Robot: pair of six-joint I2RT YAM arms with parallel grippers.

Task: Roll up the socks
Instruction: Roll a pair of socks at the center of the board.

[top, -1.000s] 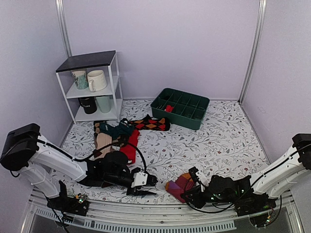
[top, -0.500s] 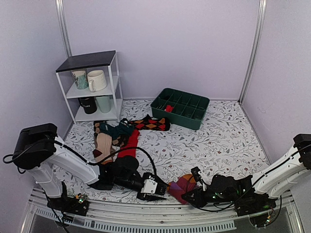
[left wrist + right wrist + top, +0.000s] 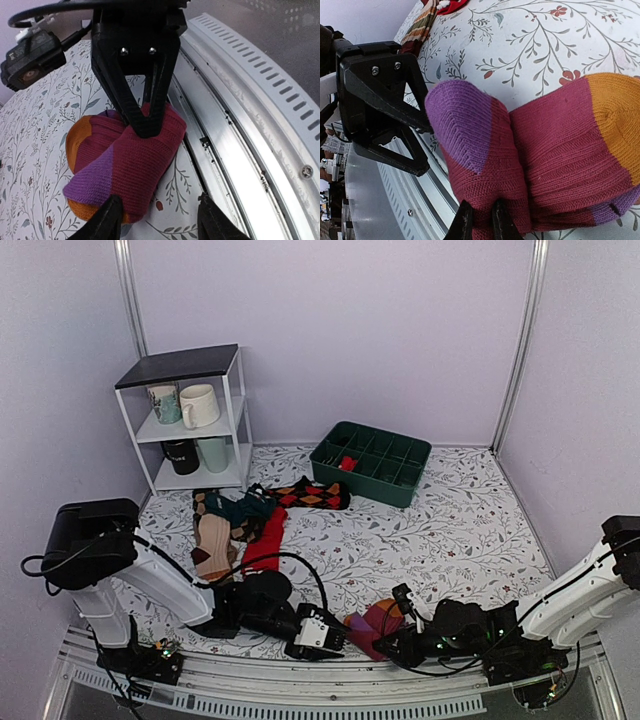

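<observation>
The right pincer (image 3: 480, 212) is clenched on the rolled maroon knit sock bundle with orange and purple patches (image 3: 135, 165). The bundle lies at the middle of the near edge of the floral-patterned desk (image 3: 460, 530). The left pincer (image 3: 160, 205) is released, its fingers half open at the bundle's end; whether they touch it cannot be told. Both arms stretch low along the near edge, wrists facing each other. Farther back, toward the left edge, loose socks (image 3: 245, 520) lie heaped. A green compartmented tray (image 3: 385, 490) sits near the far edge.
</observation>
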